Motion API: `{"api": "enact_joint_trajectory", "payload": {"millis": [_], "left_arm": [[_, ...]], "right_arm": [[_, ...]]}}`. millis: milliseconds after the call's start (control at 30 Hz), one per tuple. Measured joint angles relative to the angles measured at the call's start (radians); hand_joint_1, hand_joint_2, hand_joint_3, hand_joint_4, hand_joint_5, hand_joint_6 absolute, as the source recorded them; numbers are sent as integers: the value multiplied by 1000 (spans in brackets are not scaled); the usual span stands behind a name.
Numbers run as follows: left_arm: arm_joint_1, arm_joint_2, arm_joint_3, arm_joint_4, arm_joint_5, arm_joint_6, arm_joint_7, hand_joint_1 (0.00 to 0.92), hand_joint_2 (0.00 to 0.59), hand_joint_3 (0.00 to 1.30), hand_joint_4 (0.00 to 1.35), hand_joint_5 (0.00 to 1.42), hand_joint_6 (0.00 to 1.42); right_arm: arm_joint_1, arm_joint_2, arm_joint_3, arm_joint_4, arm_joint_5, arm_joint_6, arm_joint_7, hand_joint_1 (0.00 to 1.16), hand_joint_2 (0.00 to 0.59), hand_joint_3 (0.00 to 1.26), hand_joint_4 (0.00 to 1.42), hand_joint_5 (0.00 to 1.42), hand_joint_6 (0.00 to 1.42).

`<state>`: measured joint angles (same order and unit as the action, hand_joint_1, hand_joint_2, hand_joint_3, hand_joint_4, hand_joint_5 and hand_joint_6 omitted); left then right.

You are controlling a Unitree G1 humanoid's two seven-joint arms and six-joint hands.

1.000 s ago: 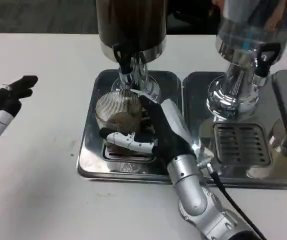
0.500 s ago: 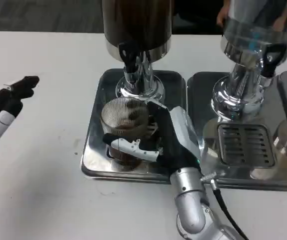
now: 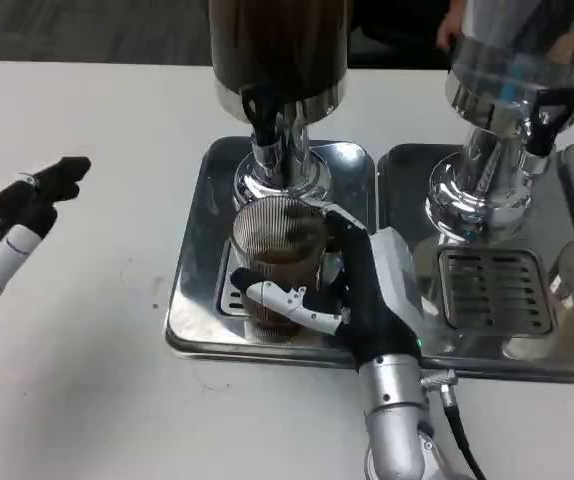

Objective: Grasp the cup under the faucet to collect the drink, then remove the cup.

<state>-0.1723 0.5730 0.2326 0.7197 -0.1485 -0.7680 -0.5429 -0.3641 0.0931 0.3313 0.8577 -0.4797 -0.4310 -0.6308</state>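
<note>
Cup [image 3: 278,262]: ribbed, clear, upright on the left tray [image 3: 195,300], over its drip grate, just at 6 o'clock of the dark dispenser's [image 3: 279,45] faucet [image 3: 263,112]. Holds dark brown liquid; the level cannot be read through the ribbing.

Right hand [image 3: 352,290]: wrapped around the cup from 3 o'clock, one white finger [image 3: 292,303] crossing the cup's front low down, black fingers behind. Cup is gripped.

Left hand [image 3: 17,220]: at 9 o'clock, well apart from the tray, above the white worktop [image 3: 77,390]. Fingers extended and close together, holding nothing.

Dark dispenser: vessel filled with dark liquid, chrome base standing at the tray's 12 o'clock end.

Second dispenser [image 3: 512,50] at 3 o'clock: clear vessel, contents not readable, black tap handle. It stands on the right tray [image 3: 407,180], with a slotted grate [image 3: 494,288] before it.
</note>
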Motion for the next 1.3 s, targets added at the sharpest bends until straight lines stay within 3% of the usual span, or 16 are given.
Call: {"api": "enact_joint_trajectory", "payload": {"millis": [500, 700, 767, 900, 1300], "left_arm": [[-28, 0, -18, 7, 0, 0, -15, 0, 172, 211, 147, 153, 90], [-28, -1, -31, 2, 0, -1, -28, 0, 172, 211, 147, 153, 90], [-29, -4, -49, -2, 0, -1, -37, 0, 172, 211, 147, 153, 90], [-31, -14, -63, -7, 0, -2, -45, 0, 173, 210, 146, 153, 90], [-31, -34, -124, -35, 4, -19, -69, 0, 173, 202, 134, 148, 90]], "right_arm": [[90, -31, -17, -90, -17, -22, -40, 838, 212, 702, 810, 1041, 1320], [173, -63, -44, -185, -25, -16, -50, 874, 190, 712, 808, 1041, 1354], [205, -68, -53, -231, -25, -9, -49, 956, 151, 727, 808, 1018, 1344], [247, -73, -60, -306, -25, 2, -38, 997, 126, 764, 830, 1028, 1346], [344, -93, -82, -472, -35, 33, -5, 1019, 121, 823, 884, 1062, 1363]]}}
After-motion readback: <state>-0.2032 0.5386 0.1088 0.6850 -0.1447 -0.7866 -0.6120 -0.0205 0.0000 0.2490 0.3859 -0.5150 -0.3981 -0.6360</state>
